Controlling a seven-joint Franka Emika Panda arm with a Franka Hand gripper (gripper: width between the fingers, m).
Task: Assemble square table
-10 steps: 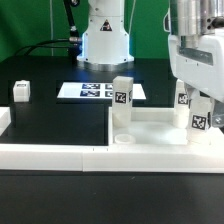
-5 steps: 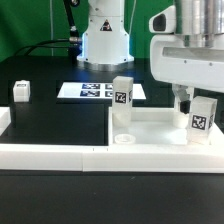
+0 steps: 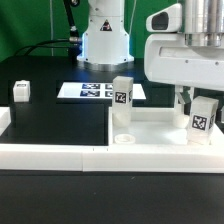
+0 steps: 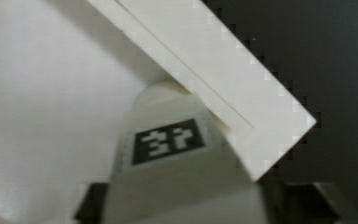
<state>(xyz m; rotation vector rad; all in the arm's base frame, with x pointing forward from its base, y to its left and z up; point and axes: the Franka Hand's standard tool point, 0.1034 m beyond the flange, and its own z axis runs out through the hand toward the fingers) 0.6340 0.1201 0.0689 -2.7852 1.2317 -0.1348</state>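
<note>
The white square tabletop [image 3: 160,127] lies at the exterior view's right, and its rim [image 4: 229,85] crosses the wrist view. One tagged leg [image 3: 122,101] stands upright at its far left corner. Another leg [image 3: 203,116] stands at the near right, under my gripper. A third leg [image 3: 185,98] stands further back. In the wrist view the near right leg [image 4: 169,150] is in the gap between my dark fingers [image 4: 91,203], which are still closing on its two sides. A fourth leg [image 3: 20,91] rests alone on the black table at the far left.
A long low white border rail [image 3: 55,155] runs along the front, with a short arm [image 3: 5,122] at the left. The marker board [image 3: 95,91] lies flat behind the tabletop. The robot's white base [image 3: 105,40] stands at the back.
My gripper has turned over the near right leg, and its fingers have closed in a little toward the leg's sides. Nothing else has moved.
</note>
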